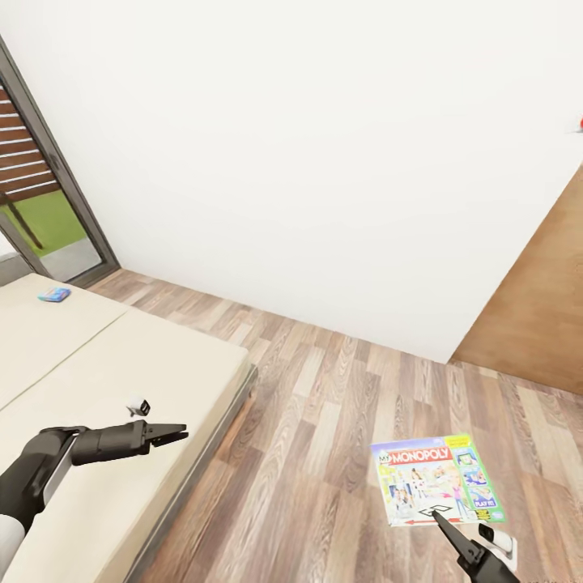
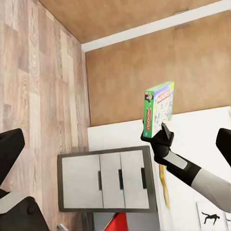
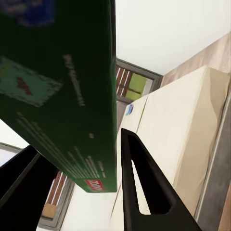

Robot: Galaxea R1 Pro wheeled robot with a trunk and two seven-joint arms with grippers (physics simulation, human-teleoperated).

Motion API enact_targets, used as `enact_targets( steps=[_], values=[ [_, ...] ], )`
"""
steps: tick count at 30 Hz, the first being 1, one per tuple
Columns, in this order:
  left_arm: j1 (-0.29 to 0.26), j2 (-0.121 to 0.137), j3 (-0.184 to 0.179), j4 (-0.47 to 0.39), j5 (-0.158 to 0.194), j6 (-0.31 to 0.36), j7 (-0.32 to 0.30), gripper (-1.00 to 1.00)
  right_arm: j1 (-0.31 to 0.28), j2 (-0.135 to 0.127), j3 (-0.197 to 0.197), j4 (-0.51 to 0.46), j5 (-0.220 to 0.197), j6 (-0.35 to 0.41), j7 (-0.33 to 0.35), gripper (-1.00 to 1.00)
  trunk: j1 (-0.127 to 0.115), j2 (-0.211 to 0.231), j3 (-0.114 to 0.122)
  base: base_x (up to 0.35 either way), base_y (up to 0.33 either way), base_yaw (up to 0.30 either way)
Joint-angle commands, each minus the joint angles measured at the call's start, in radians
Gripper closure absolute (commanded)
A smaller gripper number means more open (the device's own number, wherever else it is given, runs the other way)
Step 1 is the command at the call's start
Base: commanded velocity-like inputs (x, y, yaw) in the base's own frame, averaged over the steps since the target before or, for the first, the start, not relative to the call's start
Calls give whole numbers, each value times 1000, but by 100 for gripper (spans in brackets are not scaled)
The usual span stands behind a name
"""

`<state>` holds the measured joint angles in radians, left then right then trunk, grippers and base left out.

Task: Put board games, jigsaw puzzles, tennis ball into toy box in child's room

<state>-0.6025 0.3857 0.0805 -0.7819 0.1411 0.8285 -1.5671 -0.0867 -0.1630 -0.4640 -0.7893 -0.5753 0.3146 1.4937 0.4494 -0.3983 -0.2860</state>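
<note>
A large low bed (image 1: pixel 121 380) with a plain cream mattress in two sections sits on a wood-plank floor (image 1: pixel 340 421). One small blue board game (image 1: pixel 54 294) lies flat on it — well beyond the left gripper (image 1: pixel 174 433), near the far edge.

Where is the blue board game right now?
In the head view the blue board game lies on the far end of the bed, at the picture's left, near the glass door and well beyond the left gripper.
</note>
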Motion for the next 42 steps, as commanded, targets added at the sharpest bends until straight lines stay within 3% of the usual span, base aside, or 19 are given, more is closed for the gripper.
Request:
enact_targets(
  steps=[1, 34, 42],
  values=[
    [0, 0, 0, 0, 0, 11, -4, -100, -1, 0, 0, 0, -1, 11, 3, 100, 1, -2, 0, 0, 0, -142],
    [-3, 3, 4, 3, 0, 11, -4, -100, 0, -1, -3, 0, -1, 11, 4, 100, 1, -2, 51, 0, 0, -128],
    [-3, 1, 2, 3, 0, 11, -4, -100, -1, -3, -4, -1, -2, 12, 7, 100, 1, -2, 54, 0, 0, -35]
  ],
)
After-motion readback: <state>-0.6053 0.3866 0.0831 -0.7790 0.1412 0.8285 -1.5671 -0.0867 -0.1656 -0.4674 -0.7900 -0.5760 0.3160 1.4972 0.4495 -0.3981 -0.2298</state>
